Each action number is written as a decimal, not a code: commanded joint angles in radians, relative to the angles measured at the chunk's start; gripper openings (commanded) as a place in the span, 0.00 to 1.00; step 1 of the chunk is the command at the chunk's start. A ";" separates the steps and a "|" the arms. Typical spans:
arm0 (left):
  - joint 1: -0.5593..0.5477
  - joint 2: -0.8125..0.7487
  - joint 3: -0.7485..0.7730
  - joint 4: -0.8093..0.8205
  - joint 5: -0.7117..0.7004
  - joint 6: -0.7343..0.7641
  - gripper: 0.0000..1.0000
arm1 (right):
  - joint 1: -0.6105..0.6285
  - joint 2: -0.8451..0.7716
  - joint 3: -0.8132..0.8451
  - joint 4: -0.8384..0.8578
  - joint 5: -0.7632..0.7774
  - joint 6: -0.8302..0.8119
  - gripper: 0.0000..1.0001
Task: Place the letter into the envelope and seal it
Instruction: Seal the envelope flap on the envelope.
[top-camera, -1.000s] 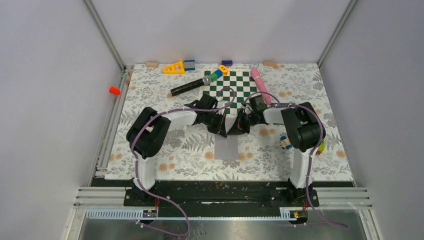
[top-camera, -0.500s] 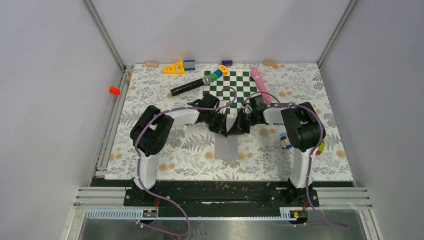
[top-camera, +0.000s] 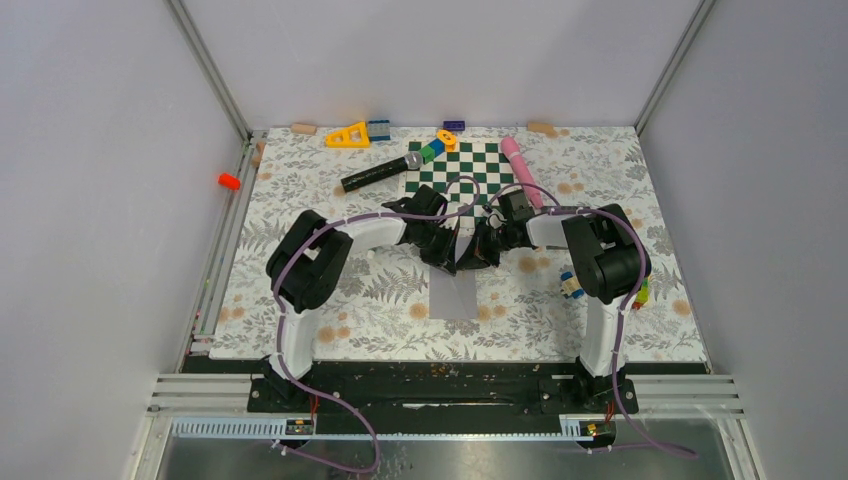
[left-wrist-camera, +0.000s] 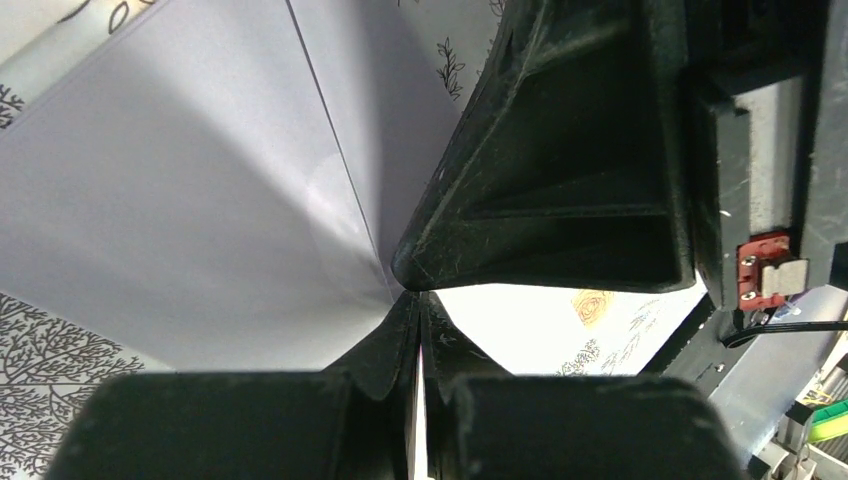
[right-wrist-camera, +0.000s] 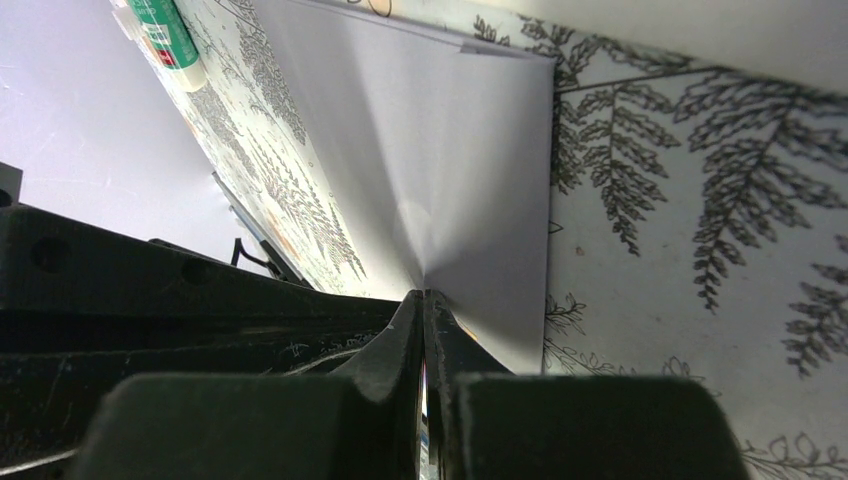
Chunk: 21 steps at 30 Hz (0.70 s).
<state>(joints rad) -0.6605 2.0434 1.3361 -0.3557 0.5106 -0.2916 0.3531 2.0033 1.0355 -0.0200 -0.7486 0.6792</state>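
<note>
floral-patterned table (top-camera: 330, 300) carries the envelope (top-camera: 455, 296) at its middle, with its far end drawn up to both pincers. left gripper (top-camera: 447, 257) and right gripper (top-camera: 474, 255), just beside each other, are each pressed together, pinching the envelope's paper. since a second ago the left arm has slid rightward, nearer the right one.

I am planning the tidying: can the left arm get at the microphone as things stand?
Probably not yet: the left hand is shut on the edge of the envelope. Otherwise the way to the microphone looks free.
</note>
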 joint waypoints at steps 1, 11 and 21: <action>-0.021 0.031 0.026 -0.041 -0.097 0.038 0.00 | 0.001 0.008 0.013 -0.070 0.102 -0.037 0.00; -0.039 0.032 0.031 -0.066 -0.121 0.048 0.00 | -0.030 -0.042 0.016 -0.085 0.162 -0.005 0.00; -0.044 0.028 0.023 -0.071 -0.117 0.049 0.00 | -0.036 -0.049 0.052 -0.093 0.210 0.020 0.00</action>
<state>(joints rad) -0.6903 2.0445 1.3613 -0.3885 0.4484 -0.2665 0.3260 1.9732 1.0546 -0.0742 -0.6449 0.7021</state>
